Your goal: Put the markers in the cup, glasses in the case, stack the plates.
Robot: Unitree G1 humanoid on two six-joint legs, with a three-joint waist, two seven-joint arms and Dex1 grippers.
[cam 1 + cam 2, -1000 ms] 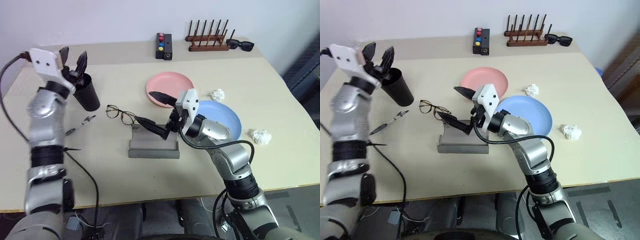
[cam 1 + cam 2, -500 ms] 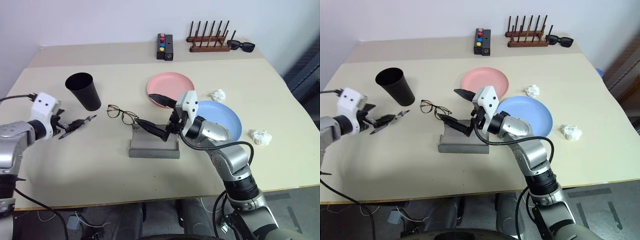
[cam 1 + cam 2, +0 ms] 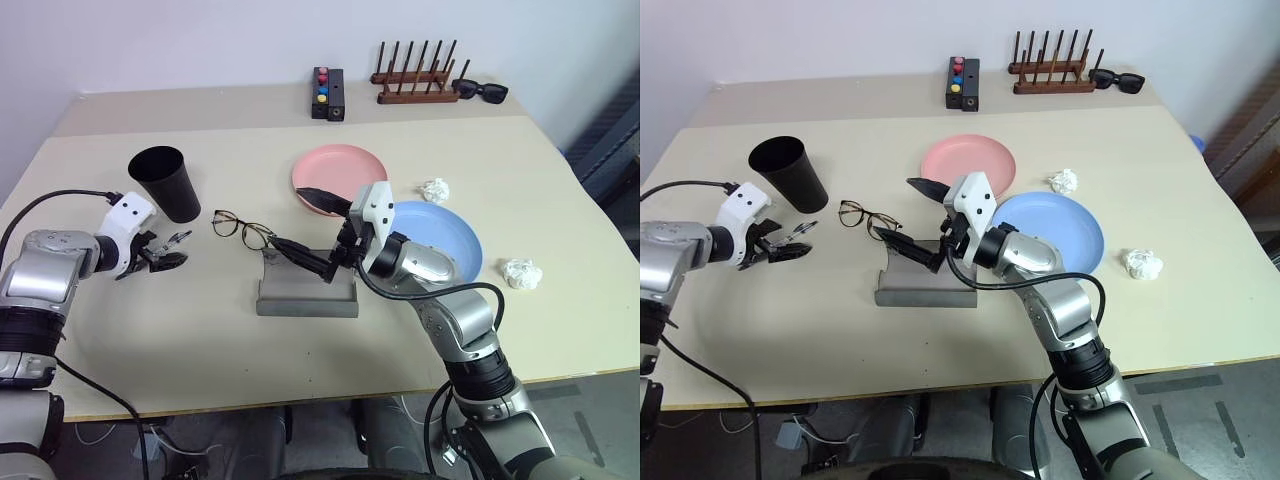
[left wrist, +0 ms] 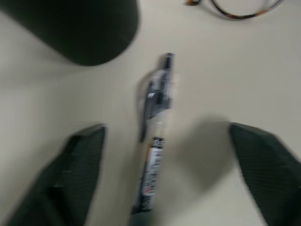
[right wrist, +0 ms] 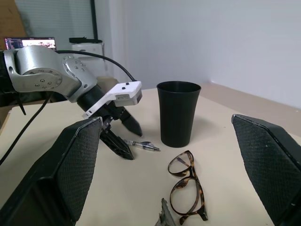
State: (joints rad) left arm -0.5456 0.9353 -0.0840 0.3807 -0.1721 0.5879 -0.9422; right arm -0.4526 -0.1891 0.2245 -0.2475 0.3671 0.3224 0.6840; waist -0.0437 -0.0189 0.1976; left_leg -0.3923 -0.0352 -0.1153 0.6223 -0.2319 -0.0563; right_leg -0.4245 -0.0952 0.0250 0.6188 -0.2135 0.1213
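Left gripper (image 4: 164, 155) fingers spread astride pen (image 4: 155, 141) on counter (image 3: 180, 330), nothing grasped.
Pen light, stiff, rolls easily; pinch mid-barrel.

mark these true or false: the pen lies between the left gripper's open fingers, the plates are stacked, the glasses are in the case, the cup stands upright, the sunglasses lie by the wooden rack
1. The pen lies between the left gripper's open fingers: true.
2. The plates are stacked: false; the pink plate and blue plate lie side by side.
3. The glasses are in the case: false; they lie on the table beside it.
4. The cup stands upright: true.
5. The sunglasses lie by the wooden rack: true.
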